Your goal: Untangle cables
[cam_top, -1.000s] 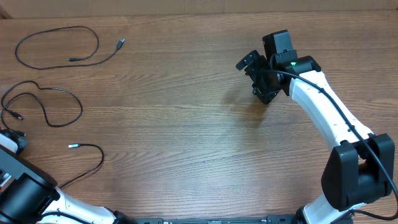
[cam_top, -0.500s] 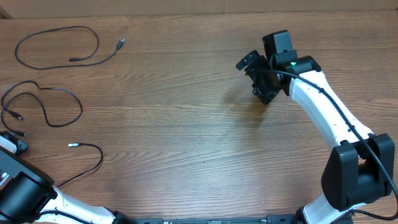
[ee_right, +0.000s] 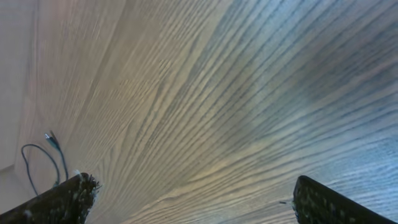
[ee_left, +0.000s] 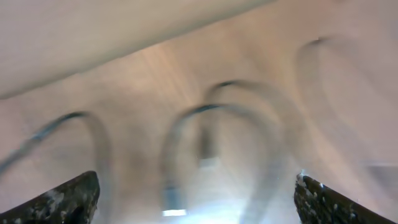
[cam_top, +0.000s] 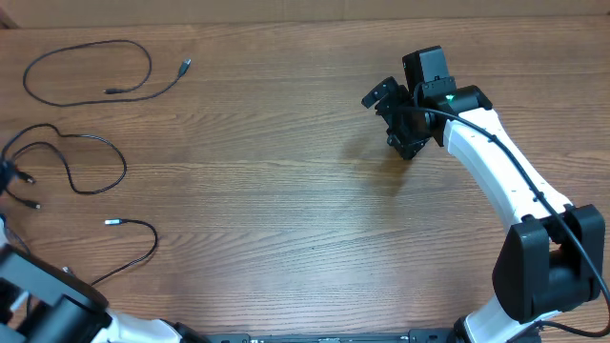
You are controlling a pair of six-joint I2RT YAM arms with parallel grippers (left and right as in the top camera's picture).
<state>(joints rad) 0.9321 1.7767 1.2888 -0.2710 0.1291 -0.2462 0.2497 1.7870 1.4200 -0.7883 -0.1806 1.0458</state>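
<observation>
Thin black cables (cam_top: 151, 67) lie in separate loops on the left side of the brown wooden table (cam_top: 286, 210).
Left gripper (ee_left: 199, 199) hangs over them, fingers apart, empty; right gripper (ee_right: 193, 199), well apart from them, also spread, empty.

Wood table (ee_right: 224, 93) — 1 cable (ee_right: 53, 143) lower-left.

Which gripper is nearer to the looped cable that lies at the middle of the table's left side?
Left. The left gripper hangs at the table's left side, and its camera shows blurred cable loops close below. The right gripper is far to the right of the looped cable.
</observation>
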